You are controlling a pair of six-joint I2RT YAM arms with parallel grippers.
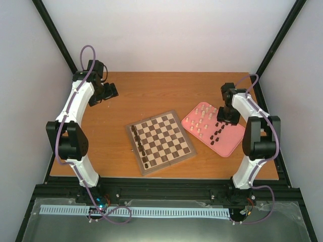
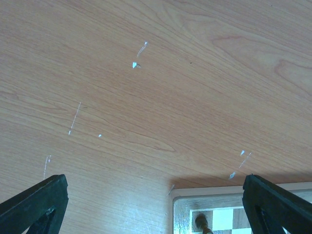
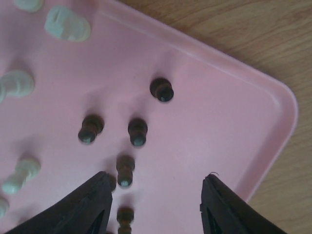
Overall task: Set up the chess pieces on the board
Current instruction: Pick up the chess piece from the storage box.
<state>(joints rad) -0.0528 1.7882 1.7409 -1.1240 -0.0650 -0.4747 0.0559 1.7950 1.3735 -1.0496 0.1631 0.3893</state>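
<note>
The chess pieces (image 1: 217,133) are split between two places in the overhead view. A file of dark ones stands along the left side of the board (image 1: 166,143). The rest, dark and cream, wait on a pink tray (image 1: 229,145) just right of the board on the surface (image 1: 111,151). The right hand (image 1: 227,120) hangs over the tray's far part, while the left hand (image 1: 107,92) is well apart from it, near the surface's far left corner. The right arm is plainly the nearer one to the unplaced pieces, and the board lies to its left.

In the left wrist view, the left hand (image 2: 155,195) is open, its fingers (image 2: 34,204) spread wide over bare wood with nothing between them. A corner of the board (image 2: 214,197) shows at the bottom edge, with one dark figure (image 2: 202,223) standing on it.

In the right wrist view, the right hand (image 3: 157,195) looks straight down onto the tray (image 3: 234,87). Its fingers (image 3: 87,207) stand apart and grip nothing. The dark pieces here are upright, their long axes pointing up at the camera, but at a slant, so their bodies show as well as their round heads.

The closest dark piece (image 3: 125,218) sits inside the gap but hard beside the finger on the picture's left. A second one (image 3: 125,170) stands just ahead of that fingertip, and three more stand farther ahead. The cream pieces (image 3: 18,83) keep to the picture's left side.

Since the closest piece is off-centre, the hand likely needs a small shift toward that side before closing. Otherwise the finger may knock it or its neighbour.
</note>
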